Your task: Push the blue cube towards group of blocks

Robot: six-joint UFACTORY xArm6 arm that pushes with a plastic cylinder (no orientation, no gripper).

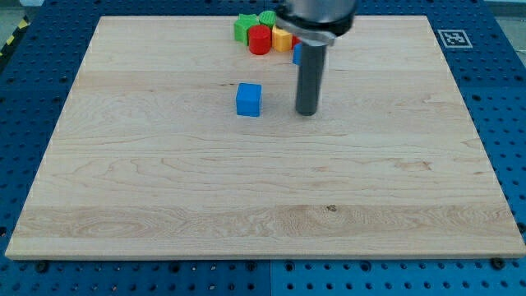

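Note:
The blue cube (249,99) sits on the wooden board (164,189), above the board's middle. My tip (306,113) rests on the board to the right of the cube, with a gap between them. The group of blocks lies at the view's top: a green block (242,27), a second green block (268,18), a red cylinder (260,39) and a yellow block (283,39). The arm hides the right part of the group; a sliver of a blue block (295,54) shows beside the rod.
A black-and-white marker tag (453,38) sits at the board's top right corner. Blue perforated table (33,107) surrounds the board on all sides.

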